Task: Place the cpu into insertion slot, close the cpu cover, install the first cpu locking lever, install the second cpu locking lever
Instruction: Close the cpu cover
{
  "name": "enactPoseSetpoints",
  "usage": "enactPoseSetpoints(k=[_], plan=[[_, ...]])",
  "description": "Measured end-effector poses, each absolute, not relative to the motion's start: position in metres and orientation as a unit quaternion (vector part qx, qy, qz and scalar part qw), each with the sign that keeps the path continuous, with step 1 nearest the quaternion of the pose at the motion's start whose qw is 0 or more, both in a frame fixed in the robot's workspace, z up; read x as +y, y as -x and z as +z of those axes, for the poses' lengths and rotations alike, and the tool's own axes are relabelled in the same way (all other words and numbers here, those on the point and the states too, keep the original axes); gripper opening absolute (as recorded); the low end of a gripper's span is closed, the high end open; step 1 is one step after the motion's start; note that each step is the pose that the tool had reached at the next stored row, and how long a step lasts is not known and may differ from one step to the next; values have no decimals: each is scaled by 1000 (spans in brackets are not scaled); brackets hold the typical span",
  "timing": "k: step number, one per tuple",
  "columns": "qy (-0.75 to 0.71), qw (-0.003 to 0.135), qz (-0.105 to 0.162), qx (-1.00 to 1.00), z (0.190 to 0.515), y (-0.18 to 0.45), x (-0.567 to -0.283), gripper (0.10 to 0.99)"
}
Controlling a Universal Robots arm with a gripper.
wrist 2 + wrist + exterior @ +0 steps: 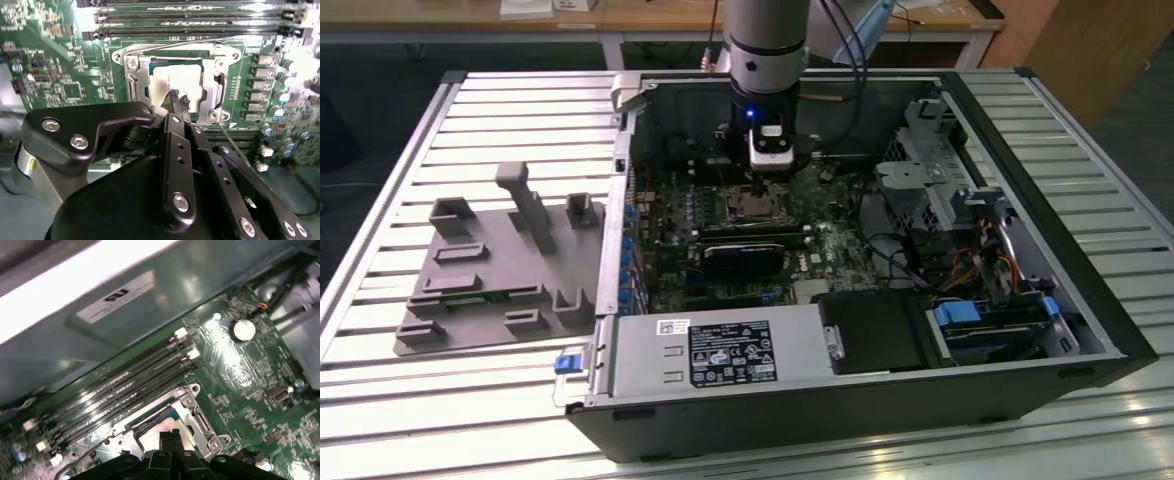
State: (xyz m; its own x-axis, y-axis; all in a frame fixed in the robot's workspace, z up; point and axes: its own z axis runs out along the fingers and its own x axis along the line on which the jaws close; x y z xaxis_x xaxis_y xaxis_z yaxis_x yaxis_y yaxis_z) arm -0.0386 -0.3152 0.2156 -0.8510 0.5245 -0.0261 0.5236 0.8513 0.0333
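Note:
The cpu (182, 79) lies flat in the insertion slot (227, 52) on the green motherboard (65, 60), pale metal top up. The silvery cpu cover (141, 85) lies down around it as a frame. My gripper (178, 100) hangs straight over the socket with its fingertips pressed together, holding nothing, just above the cpu's edge. One thin wire lever (175, 44) runs along the socket's side; another thin rod (235, 145) sticks out past a corner. The first wrist view shows the gripper (171, 436) over the cpu (150, 440) and cover (198, 421). In the exterior view the gripper (765, 186) is inside the open computer case (1014, 130).
Black memory slots (115, 390) run beside the socket. A dark heatsink block (744, 256), the power supply (720, 355), drive bays (974, 320) and cables (907, 260) crowd the case. A grey parts fixture (494, 265) lies on the slatted table at the exterior view's left.

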Motion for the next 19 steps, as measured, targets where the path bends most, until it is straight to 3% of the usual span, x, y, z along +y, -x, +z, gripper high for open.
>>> enactPoseSetpoints(k=[19], plan=[[-103, 15, 14, 994, 214, 39, -315, 102]])
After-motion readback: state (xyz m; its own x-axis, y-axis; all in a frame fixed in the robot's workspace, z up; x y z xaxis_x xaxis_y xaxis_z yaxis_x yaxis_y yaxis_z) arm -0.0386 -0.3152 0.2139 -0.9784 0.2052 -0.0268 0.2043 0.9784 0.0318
